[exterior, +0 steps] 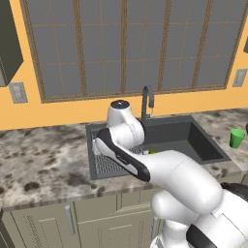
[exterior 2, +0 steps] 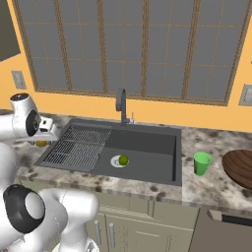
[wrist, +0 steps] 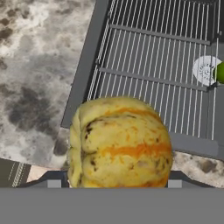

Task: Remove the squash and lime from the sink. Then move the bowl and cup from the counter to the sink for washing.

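So here's our count. One squash (wrist: 120,142), yellow-orange and lumpy: in the hand view it sits right up against the camera between the claw's (wrist: 114,183) two finger tips, so we read the claw as spread wide and pinching the squash. In that view it hangs over the near corner of the sink (exterior 2: 142,142), where the ribbed drainboard (exterior 2: 76,145) meets the speckled counter (exterior 2: 216,184). In the right base view, a bit of yellow peeks out under the hand at the sink's left edge. One lime (exterior 2: 123,160), resting in the basin on the round silver drain (exterior 2: 117,161). One green cup (exterior 2: 201,163), upright on the counter just right of the sink. One reddish-brown bowl (exterior 2: 238,167) further right, partly cut off by the frame edge. One dark faucet (exterior 2: 121,106) behind the basin.
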